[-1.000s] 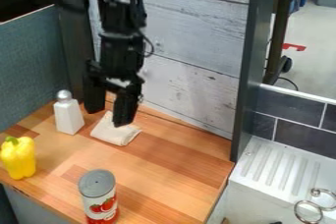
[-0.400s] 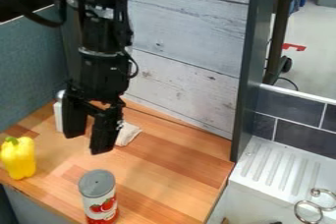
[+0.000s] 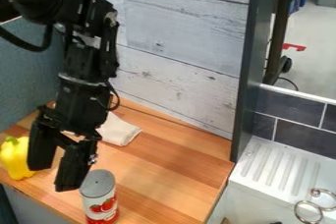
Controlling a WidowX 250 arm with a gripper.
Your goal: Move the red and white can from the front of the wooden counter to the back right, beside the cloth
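Note:
The black gripper (image 3: 55, 173) hangs over the left part of the wooden counter, its two fingers spread apart with nothing between them. Its right finger is close to the upper left of a can (image 3: 99, 196) with a grey lid and red tomatoes on its label. The left finger partly covers the right side of a yellow bell pepper (image 3: 15, 158). Behind the gripper, a folded white cloth (image 3: 117, 129) lies near the back wall. The arm hides the white bottle at the back left.
The wooden counter (image 3: 167, 161) meets a whitewashed plank wall (image 3: 183, 41) behind and a teal panel (image 3: 23, 66) at left. A dark upright post (image 3: 250, 70) stands at the right. Beyond it is a white sink (image 3: 279, 166) with metal rings (image 3: 308, 211).
The gripper has moved down and to the left, toward the front of the counter, from near the cloth to between pepper and can. The white bottle has become hidden; the objects have not moved.

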